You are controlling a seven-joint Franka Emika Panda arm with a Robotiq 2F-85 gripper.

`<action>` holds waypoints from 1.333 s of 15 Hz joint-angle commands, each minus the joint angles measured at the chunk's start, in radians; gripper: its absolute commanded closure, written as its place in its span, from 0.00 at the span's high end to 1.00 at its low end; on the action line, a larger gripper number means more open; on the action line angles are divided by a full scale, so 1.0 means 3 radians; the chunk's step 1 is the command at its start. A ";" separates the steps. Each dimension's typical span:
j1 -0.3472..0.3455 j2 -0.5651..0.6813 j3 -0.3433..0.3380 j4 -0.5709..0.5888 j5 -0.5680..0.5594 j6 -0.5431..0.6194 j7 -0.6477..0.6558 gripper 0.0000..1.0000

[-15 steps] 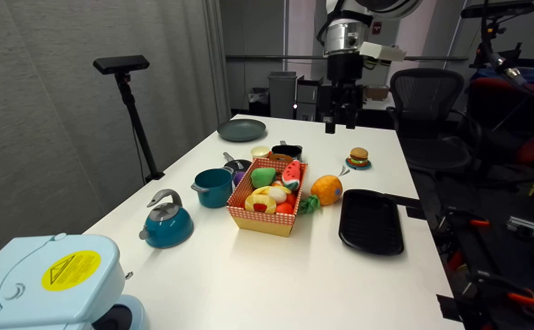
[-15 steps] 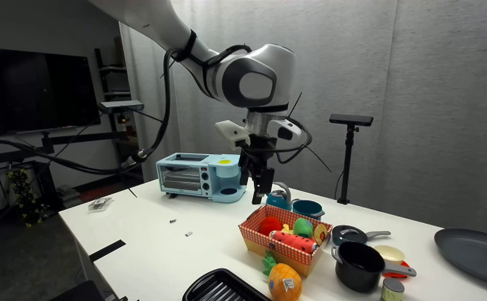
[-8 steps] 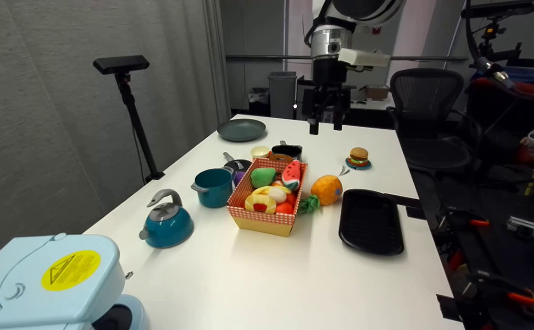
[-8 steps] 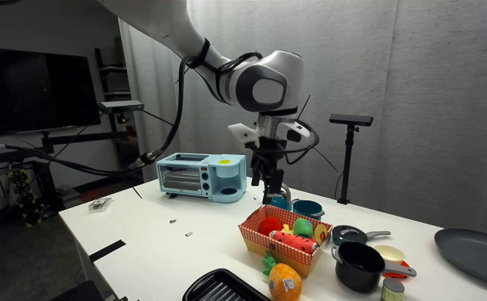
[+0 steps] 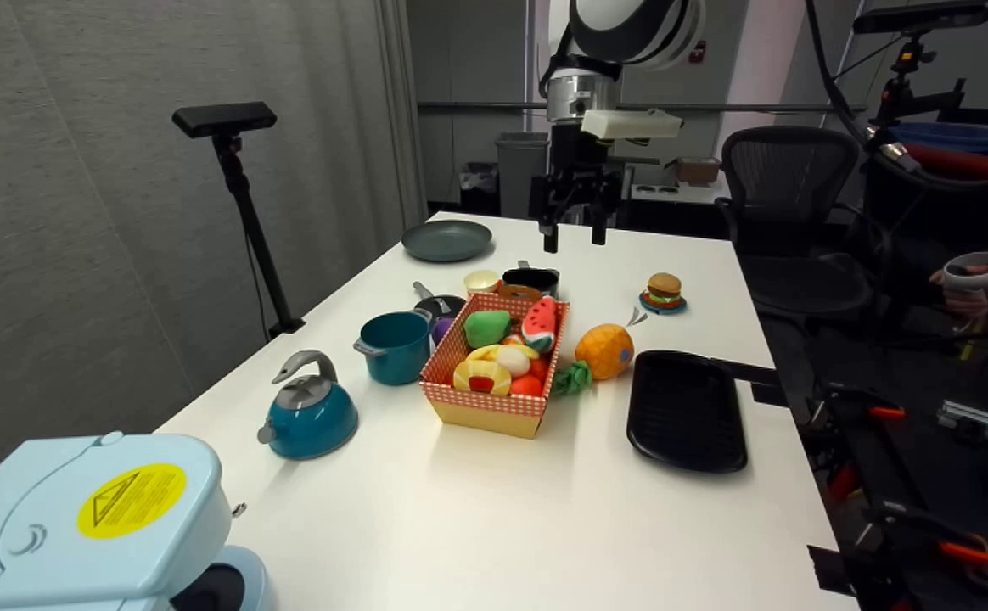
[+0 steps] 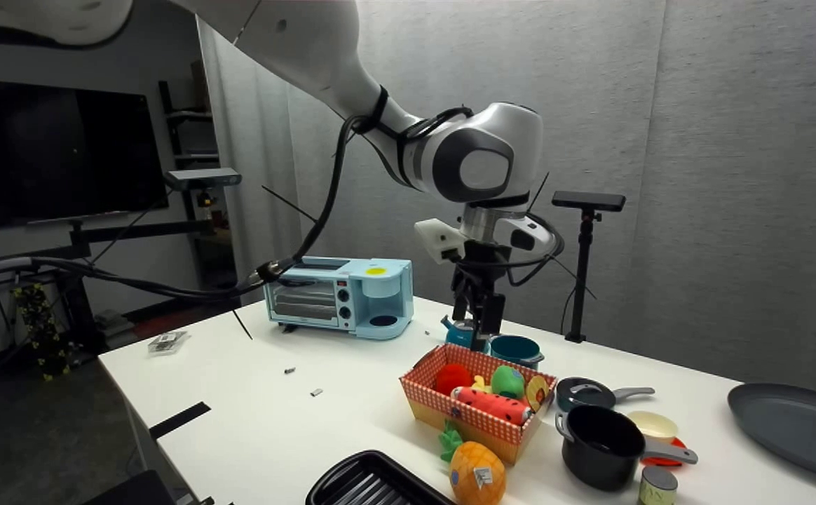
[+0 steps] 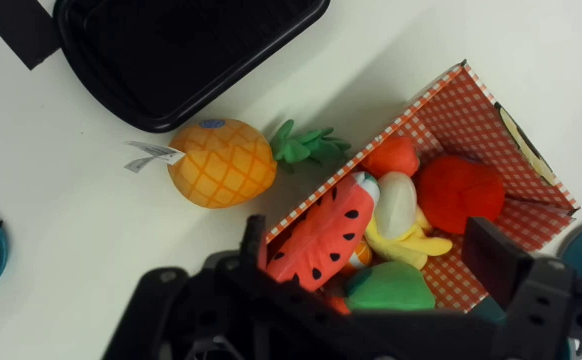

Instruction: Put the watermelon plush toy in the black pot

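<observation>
The watermelon plush toy [image 7: 326, 232] is a red slice with black seeds. It lies in the red-checked basket [image 7: 486, 125] along one long wall, and shows in both exterior views [image 5: 539, 325] [image 6: 491, 405]. The black pot [image 6: 599, 452] is round with grey handles and stands beside the basket; it also shows partly behind the basket in an exterior view [image 5: 531, 279]. It is out of the wrist view. My gripper [image 7: 368, 230] is open and empty, pointing down above the basket, apart from the toys. It also shows in both exterior views [image 5: 575, 238] [image 6: 471, 326].
A pineapple plush [image 7: 223, 165] and flat black tray [image 7: 191, 55] lie beside the basket. The basket also holds a green plush [image 7: 391, 287], banana [image 7: 406, 220] and red fruit. A teal pot [image 5: 396, 348], lidded pan [image 6: 587, 393], kettle [image 5: 311, 420] and small can [image 6: 657, 484] stand near.
My open gripper has moved sideways, leftward in an exterior view and rightward in an exterior view, staying high above the table. The toys, basket and pots have not moved.
</observation>
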 commanded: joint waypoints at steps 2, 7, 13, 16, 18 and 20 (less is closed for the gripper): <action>-0.0042 0.0396 -0.0018 0.0464 0.0017 -0.0040 0.0135 1.00; -0.0059 0.0705 -0.0013 0.0765 0.0019 -0.0059 0.0188 1.00; -0.0024 0.0952 0.0002 0.0953 -0.0002 -0.0055 0.0250 1.00; 0.0000 0.1017 0.0013 0.0996 -0.0007 -0.0048 0.0280 1.00; 0.0013 0.1058 0.0018 0.1031 -0.0010 -0.0048 0.0300 1.00; 0.0018 0.1100 0.0020 0.1068 -0.0008 -0.0048 0.0306 1.00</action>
